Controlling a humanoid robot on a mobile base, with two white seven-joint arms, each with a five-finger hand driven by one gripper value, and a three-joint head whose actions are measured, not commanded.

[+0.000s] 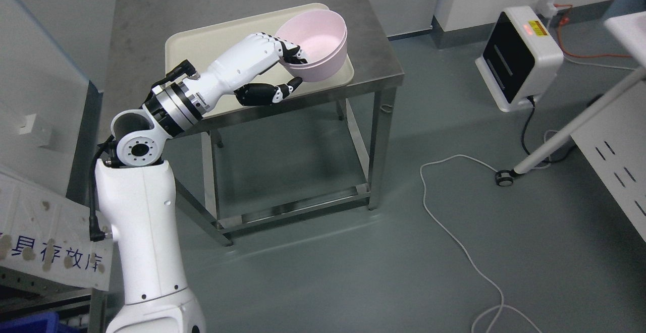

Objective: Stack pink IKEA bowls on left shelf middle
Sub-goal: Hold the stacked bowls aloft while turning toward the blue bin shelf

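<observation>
Nearest the camera, at the lower left, a shelf (55, 272) edge with a printed label and a blue bin (30, 323) beneath it shows beside the robot's white left arm, which rises from the bottom edge and reaches out over the steel worktop (212, 15). The left robot hand (282, 65) is closed on the two nested pink bowls (315, 45): its fingers (292, 53) hook over the near rim into the inner bowl, and the thumb sits below against the outer wall. The bowls tilt, their mouths turned toward the hand, and sit over the far right corner of the cream tray (212, 40), close to the worktop's right edge; whether their base touches the tray I cannot tell. Two nested bowls are visible, so the task looks to be partway: the bowls are stacked and gripped but not yet carried to the shelf. The right arm is out of view. For room, the tray's left half is bare and the floor to the right is open, though a white cable (454, 237), a wheeled stand leg (565, 139) and a white floor appliance (517, 58) lie there. The way back toward the shelf is over the worktop's near left edge, past the arm's own elbow.
</observation>
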